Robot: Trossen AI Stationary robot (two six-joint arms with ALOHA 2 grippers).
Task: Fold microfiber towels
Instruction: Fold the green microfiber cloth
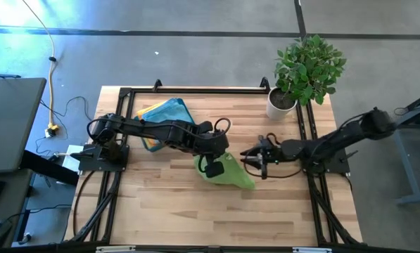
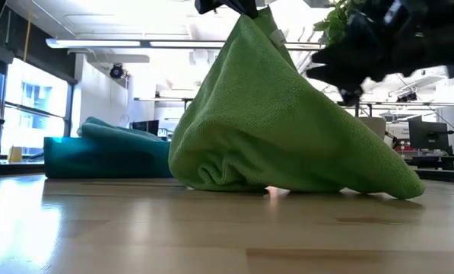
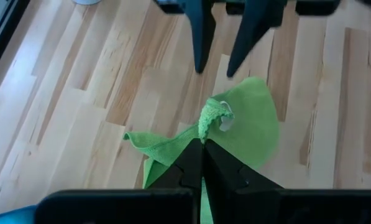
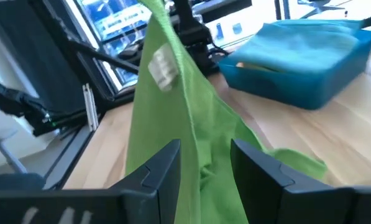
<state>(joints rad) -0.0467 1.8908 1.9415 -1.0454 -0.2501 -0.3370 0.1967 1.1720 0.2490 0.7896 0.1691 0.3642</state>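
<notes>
A lime green microfiber towel (image 1: 232, 173) hangs like a tent at the table's middle, its lower edge (image 2: 303, 185) resting on the wood. My left gripper (image 3: 202, 144) is above it, shut on its top. My right gripper (image 4: 204, 155) stands open, pointing level at the towel from the table's right. Its fingers (image 3: 199, 43) are close to the hanging cloth, and I cannot tell whether they touch it. More towels, a light blue one (image 1: 170, 112) on top, lie in the teal tray (image 2: 105, 158) at the far left. My left gripper pinches a bunched corner (image 3: 207, 119) of the green towel between its two fingers, right beside the white label (image 3: 226, 122). The fingers come from above, slanting down. The towel hangs below them, spreading out, with its lower part lying on the table.
A potted plant (image 1: 302, 69) stands at the table's far right corner. The teal tray (image 4: 297, 84) sits left of and beyond the towel. Bare wood (image 1: 181, 211) lies along the table's near side.
</notes>
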